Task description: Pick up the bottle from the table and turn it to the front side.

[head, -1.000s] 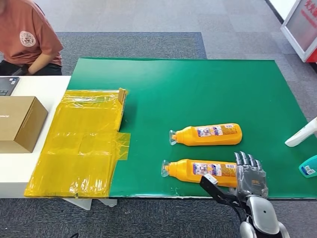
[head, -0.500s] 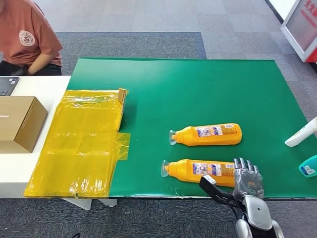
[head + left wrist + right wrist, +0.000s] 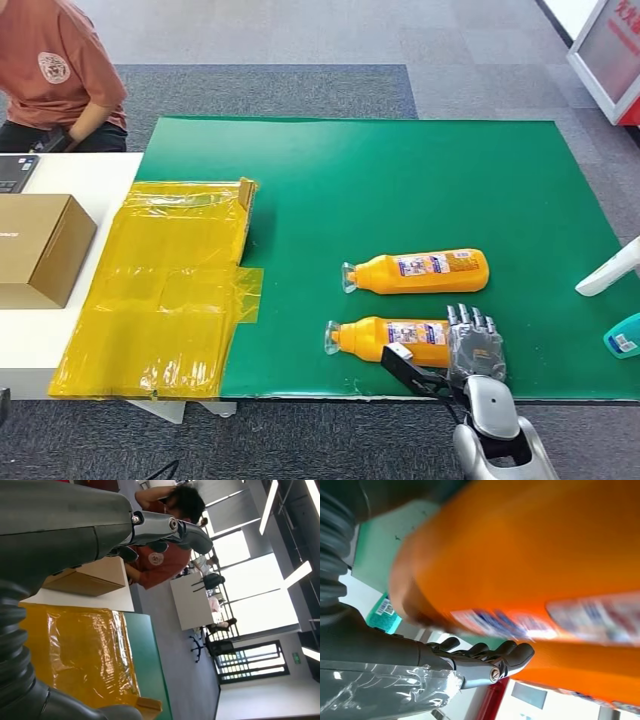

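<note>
While the scene is lit from above, a table runs across the head view.
Green mat (image 3: 423,190): covers most of the table, stretching away beyond the right hand's fingertips.
Yellow plastic sheet (image 3: 170,290): crinkled, lying flat, well off to the thumb side of the right hand.
Cardboard box (image 3: 41,245): on the white table, further out past the sheet.
Person (image 3: 53,70): seated at the far corner, in a rust-coloured shirt.
Second bottle (image 3: 419,270): orange, on its side, just beyond the fingertips, apart from them.
Bottle (image 3: 385,338): orange, on its side near the table's front edge, cap pointing away from the hand; its base end lies under the fingers.
Right hand (image 3: 474,345): fingers (image 3: 468,318) draped over the bottle's base, thumb stretched along its near side; whether they actually grip, I cannot tell.
Left hand (image 3: 56,535): fingers extended, holding nothing.
</note>
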